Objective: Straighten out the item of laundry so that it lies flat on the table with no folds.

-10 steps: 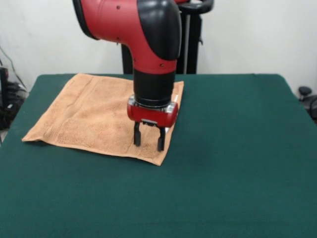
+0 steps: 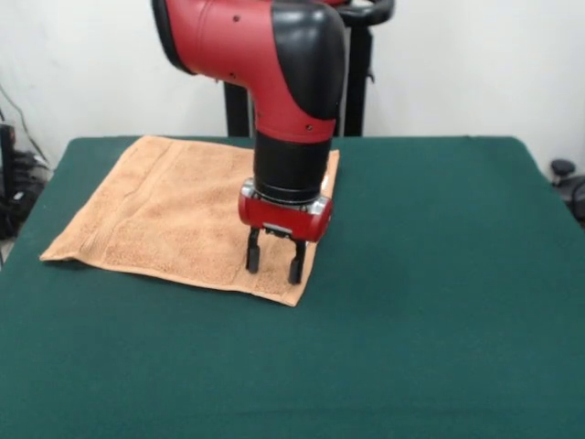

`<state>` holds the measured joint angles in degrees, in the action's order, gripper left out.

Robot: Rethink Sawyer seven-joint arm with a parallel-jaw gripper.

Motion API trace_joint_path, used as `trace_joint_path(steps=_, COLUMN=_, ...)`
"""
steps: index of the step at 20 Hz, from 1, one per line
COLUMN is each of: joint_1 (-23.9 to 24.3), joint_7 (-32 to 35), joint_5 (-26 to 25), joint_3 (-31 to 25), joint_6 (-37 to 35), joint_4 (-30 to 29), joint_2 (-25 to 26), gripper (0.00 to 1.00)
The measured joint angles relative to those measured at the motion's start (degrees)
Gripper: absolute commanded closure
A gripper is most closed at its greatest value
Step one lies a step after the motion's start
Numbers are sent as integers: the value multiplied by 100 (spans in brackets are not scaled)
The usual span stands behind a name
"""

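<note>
The orange-tan terry towel [image 2: 174, 215] lies spread on the dark green table [image 2: 430, 302] at the left, with woven bands along its left side. Its near left corner looks slightly lifted or tucked under. No white tag shows. My gripper [image 2: 273, 264] hangs from the red and black arm above the towel's near right corner. Its two black fingers [image 2: 253, 258] point down with a gap between them, open and holding nothing. Their tips are just above or touching the towel's right edge; I cannot tell which.
The robot's black pedestal [image 2: 352, 82] stands behind the table's far edge. Dark cables and gear [image 2: 14, 183] sit off the table's left side, and a dark object [image 2: 567, 178] sits off its right side.
The gripper has moved down slightly. The gripper stays open over the towel's near right corner. The towel has not moved.
</note>
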<state>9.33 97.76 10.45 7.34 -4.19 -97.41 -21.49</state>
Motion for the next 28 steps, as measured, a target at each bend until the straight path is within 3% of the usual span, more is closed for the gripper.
trace_joint_path(steps=5, joint_1=-364, joint_7=0, joint_5=310, joint_3=328, joint_6=56, joint_4=65, joint_2=117, gripper=0)
trace_joint_path(steps=9, joint_1=-242, joint_7=0, joint_5=332, joint_3=231, joint_6=46, joint_4=66, joint_2=111, gripper=0)
trace_joint_path(steps=15, joint_1=74, joint_7=0, joint_5=23, joint_3=-46, joint_6=46, joint_4=64, joint_2=38, gripper=0)
trace_joint_path(steps=28, joint_1=-199, joint_7=-1, joint_5=-334, joint_3=177, joint_6=831, joint_4=48, joint_2=147, gripper=0)
